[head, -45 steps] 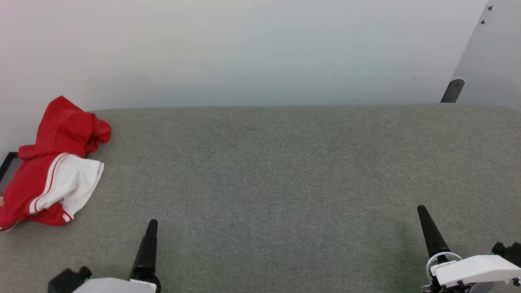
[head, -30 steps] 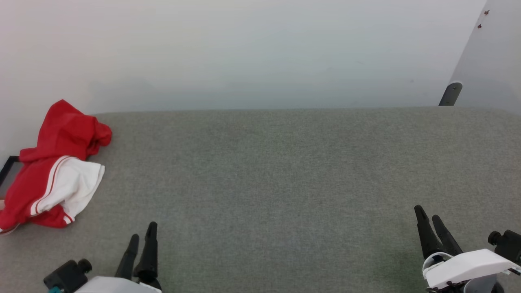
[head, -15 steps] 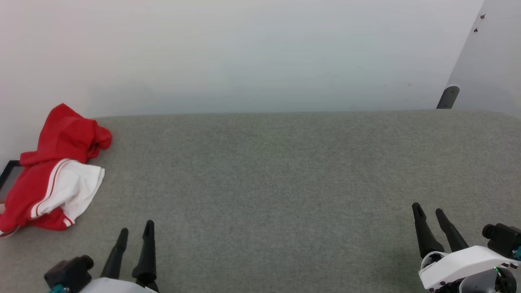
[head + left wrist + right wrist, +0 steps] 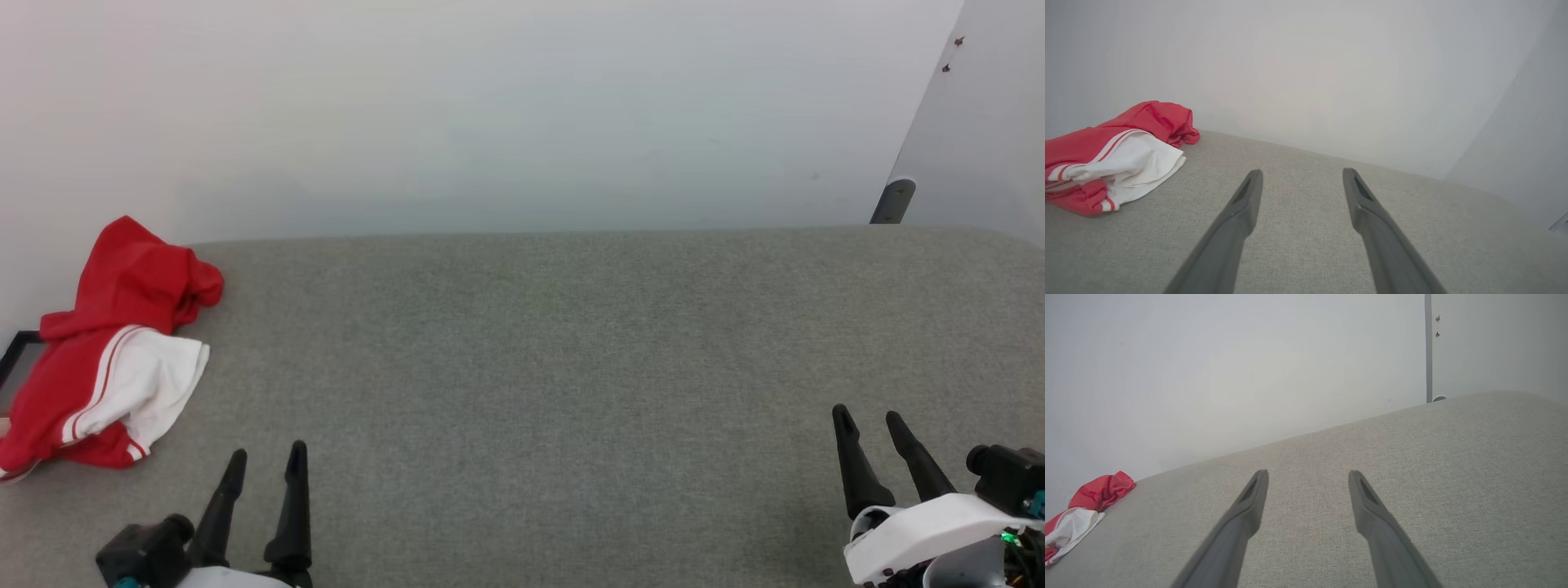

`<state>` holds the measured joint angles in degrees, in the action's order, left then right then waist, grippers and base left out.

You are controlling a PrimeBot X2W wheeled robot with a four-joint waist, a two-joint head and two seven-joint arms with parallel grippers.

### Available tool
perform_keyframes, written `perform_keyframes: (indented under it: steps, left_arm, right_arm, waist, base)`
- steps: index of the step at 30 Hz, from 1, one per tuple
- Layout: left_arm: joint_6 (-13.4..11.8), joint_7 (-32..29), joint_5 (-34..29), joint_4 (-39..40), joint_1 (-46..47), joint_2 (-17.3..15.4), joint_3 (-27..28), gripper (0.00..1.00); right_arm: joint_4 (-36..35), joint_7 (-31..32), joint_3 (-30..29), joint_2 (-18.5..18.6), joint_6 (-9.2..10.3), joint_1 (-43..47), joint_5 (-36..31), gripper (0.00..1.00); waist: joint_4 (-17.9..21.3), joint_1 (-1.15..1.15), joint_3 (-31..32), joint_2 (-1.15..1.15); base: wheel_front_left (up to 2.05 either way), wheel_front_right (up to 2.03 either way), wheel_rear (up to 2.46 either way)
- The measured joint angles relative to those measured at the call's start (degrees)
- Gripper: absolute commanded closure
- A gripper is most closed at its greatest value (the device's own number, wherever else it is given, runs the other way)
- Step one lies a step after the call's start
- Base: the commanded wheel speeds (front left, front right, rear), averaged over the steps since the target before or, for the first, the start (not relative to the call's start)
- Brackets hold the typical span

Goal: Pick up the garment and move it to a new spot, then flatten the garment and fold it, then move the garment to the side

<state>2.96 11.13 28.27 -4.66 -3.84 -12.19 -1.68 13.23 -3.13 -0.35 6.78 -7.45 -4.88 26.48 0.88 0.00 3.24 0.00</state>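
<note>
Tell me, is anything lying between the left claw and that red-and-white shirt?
No: just bare grey surface between the left gripper and the garment, seen in the head and left wrist views.

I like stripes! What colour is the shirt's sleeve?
The sleeve is white with thin red stripes; clearest in the left wrist view.

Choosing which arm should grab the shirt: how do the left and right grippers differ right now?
Left gripper sits near the garment; right gripper is far across the grey surface. Left gripper's fingers lean rightward in head view, right gripper's leftward. Both are open and empty.
</note>
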Motion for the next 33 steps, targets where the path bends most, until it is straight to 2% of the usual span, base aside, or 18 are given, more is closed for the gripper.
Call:
perform_keyframes:
  steps: [33]
  left_arm:
    - [1.35,3.53,-14.56,2.02,-2.17,0.03,0.75,0.0]
  right_arm:
    - [-2.43,-0.76,0.07,-0.32,-0.01,0.84,-13.8,0.0]
  waist:
    - [0.75,0.0,1.38,0.0]
  base:
    - [0.0,0.0,0.0]
